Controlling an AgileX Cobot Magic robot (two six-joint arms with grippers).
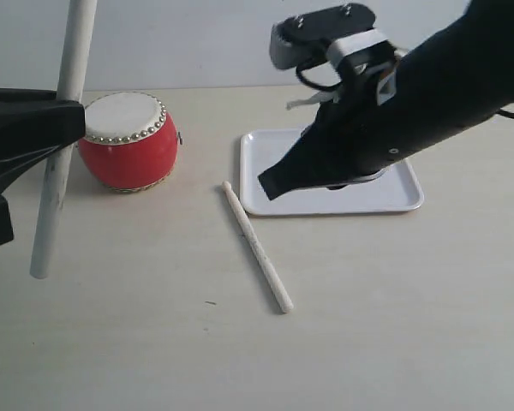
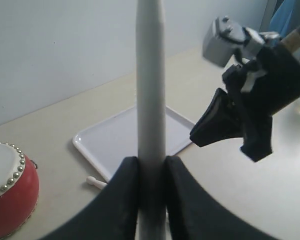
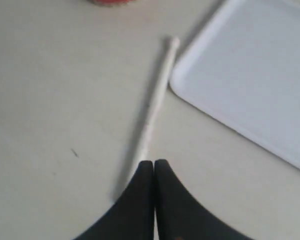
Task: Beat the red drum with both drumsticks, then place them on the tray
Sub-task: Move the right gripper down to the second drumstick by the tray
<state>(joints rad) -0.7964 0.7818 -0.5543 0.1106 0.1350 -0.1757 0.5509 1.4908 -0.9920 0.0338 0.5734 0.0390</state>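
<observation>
Exterior view shows your left gripper (image 2: 151,172) clamped on one stick (image 1: 51,205), holding it near upright just left of the drum (image 1: 128,141). Whether its lower end touches the table (image 1: 394,325) cannot be told. The grip sits partway along the shaft and leaves a long free length, which looks suited to swinging at the skin.

The drum sits toward the table's far left corner. The tray (image 1: 394,201) lies near the far edge, right of centre, and what shows of it is bare.

The second stick (image 1: 255,247) lies flat on the table between drum and tray. Its rounded tip is just beside the tray's near left corner, and its other end points toward the front edge.

Your right gripper (image 1: 270,186) hovers over the tray's left edge, fingers pressed together with nothing between them. In the right wrist view the second stick runs away from its tips.

The beat needs both sticks, so by this reading you must lift that one first, and the jaws must part to take it.

The drum is barrel-shaped, with a glossy red body and a cream skin ringed with gold studs. The sticks are slim, pale and round, likely to roll under a nudge. The tray is smooth white plastic with rounded corners, and its low rim should hold the sticks in.
</observation>
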